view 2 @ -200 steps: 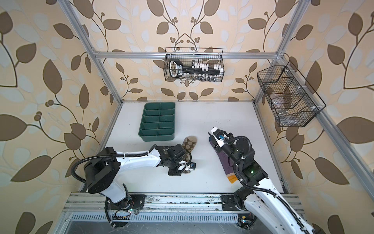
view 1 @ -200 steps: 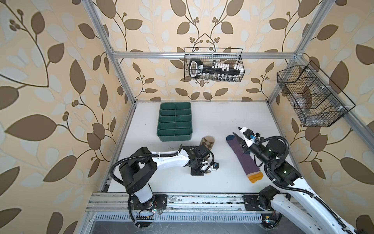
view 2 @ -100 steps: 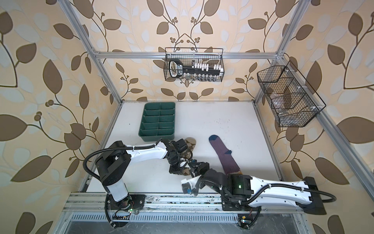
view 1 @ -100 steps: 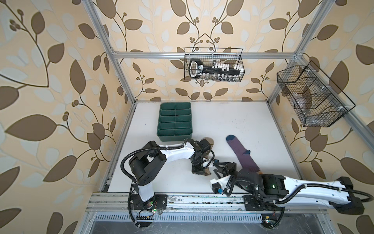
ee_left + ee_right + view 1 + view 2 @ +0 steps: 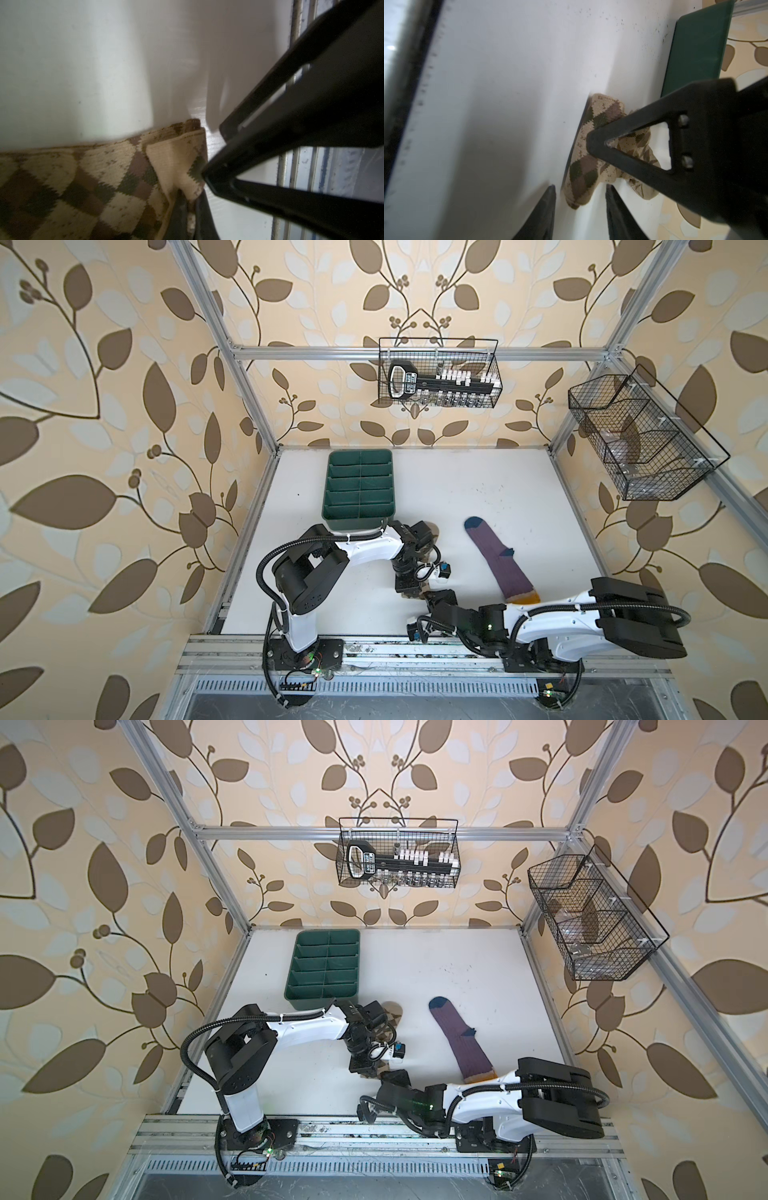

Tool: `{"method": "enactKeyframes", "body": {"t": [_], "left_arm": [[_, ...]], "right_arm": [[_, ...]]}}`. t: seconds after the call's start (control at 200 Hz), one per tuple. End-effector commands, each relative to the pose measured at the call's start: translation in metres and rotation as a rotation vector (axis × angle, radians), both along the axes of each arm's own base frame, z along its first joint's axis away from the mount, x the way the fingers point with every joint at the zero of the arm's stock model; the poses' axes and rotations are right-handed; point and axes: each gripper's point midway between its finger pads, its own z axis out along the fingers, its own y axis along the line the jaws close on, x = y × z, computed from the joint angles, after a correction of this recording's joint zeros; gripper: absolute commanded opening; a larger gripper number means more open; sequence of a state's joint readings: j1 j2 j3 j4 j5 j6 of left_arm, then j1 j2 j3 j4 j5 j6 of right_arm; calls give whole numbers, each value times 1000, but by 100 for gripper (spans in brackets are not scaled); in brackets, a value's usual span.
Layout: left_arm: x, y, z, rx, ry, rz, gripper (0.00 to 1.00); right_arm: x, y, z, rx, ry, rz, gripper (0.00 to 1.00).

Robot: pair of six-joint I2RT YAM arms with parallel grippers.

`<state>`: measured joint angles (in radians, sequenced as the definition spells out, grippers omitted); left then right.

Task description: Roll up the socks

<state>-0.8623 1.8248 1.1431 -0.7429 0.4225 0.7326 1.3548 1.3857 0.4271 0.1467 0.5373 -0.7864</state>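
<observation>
The left gripper is clamped on one end of the tan argyle sock; the right gripper stands parted astride that same end, not pinching it. Of the two socks, the purple sock lies flat on the table, well apart to the right. One green tray sits behind.

Tan argyle sock, one end folded over, lies near the flat purple sock
</observation>
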Motion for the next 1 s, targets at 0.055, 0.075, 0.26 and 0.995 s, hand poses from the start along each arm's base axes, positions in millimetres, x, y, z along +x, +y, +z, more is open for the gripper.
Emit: {"method": "enactKeyframes", "body": {"t": [0.055, 0.075, 0.26, 0.995], "left_arm": [[-1, 1, 6, -11, 20, -1, 0], [-1, 1, 6, -13, 18, -1, 0], [1, 0, 11, -40, -11, 8, 0], [48, 115, 226, -526, -1080, 495, 58]], "right_arm": [[6, 17, 0, 98, 67, -10, 39], [6, 17, -2, 93, 71, -8, 37], [5, 16, -20, 24, 133, -20, 15], [-57, -19, -38, -179, 711, -72, 0]]}}
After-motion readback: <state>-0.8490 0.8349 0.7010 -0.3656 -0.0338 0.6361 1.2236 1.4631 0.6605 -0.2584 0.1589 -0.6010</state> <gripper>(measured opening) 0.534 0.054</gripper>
